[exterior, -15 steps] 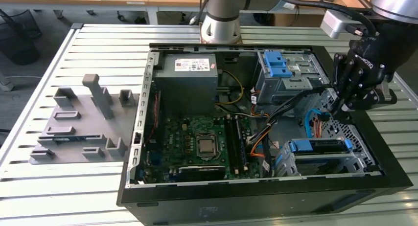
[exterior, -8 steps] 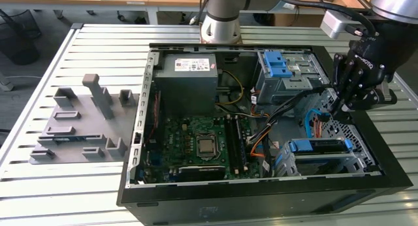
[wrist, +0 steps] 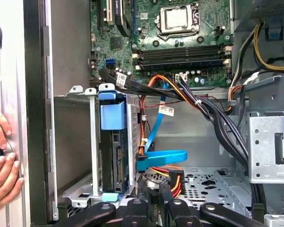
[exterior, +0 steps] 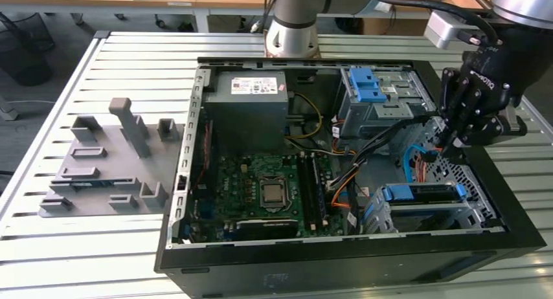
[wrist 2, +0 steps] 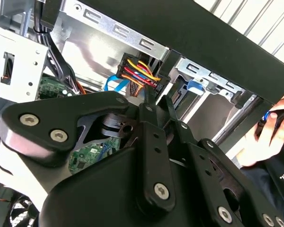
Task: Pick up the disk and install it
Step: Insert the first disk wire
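Note:
The disk point(exterior: 419, 194) is a black drive with a blue bracket. It sits in the drive cage at the near corner of the open computer case point(exterior: 346, 257), on the exterior view's right. In the first wrist view the disk point(wrist: 117, 151) stands on edge in its bay, with a blue tab on its end. My gripper point(exterior: 451, 142) hangs over the case's right wall, a short way from the disk and not touching it. In the first wrist view the gripper point(wrist: 156, 193) looks partly open with nothing in it. Its tips are beside a connector point(wrist: 175, 182) with red, yellow and black wires.
A blue flat cable point(wrist: 163, 158) and black cable bundles point(wrist: 213, 113) cross the space beside the bay. A second cage with blue latches point(exterior: 372, 85) stands at the back right. A person's hand point(wrist: 1, 172) rests outside the case wall. A grey fixture point(exterior: 108, 163) lies on the exterior view's left.

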Action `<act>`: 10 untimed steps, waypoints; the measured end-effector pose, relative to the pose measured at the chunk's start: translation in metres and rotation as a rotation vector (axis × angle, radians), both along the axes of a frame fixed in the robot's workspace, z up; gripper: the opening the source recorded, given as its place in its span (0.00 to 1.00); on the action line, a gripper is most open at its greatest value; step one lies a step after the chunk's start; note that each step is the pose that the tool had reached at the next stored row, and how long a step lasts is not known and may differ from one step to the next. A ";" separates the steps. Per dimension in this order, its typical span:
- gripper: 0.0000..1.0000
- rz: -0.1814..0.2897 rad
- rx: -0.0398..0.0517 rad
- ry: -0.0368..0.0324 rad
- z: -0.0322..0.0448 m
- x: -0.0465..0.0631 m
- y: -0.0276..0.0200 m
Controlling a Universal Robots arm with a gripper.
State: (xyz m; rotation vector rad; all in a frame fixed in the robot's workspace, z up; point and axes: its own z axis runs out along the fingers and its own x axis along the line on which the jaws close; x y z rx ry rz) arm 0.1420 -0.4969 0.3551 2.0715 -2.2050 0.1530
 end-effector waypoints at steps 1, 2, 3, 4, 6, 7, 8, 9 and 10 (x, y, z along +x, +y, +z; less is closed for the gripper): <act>0.24 0.000 -0.0001 0.0000 0.0001 0.000 0.0006; 0.24 0.000 -0.0001 0.0001 0.0001 0.001 0.0014; 0.24 0.000 -0.0001 0.0002 0.0001 0.002 0.0023; 0.24 0.000 -0.0001 0.0005 0.0001 0.002 0.0031; 0.24 0.000 -0.0001 0.0012 0.0001 0.004 0.0046; 0.24 0.000 -0.0001 0.0016 0.0001 0.005 0.0052; 0.24 0.000 -0.0001 0.0021 0.0000 0.006 0.0055; 0.24 0.000 -0.0002 0.0024 0.0001 0.007 0.0056; 0.24 0.000 -0.0003 0.0025 0.0001 0.007 0.0057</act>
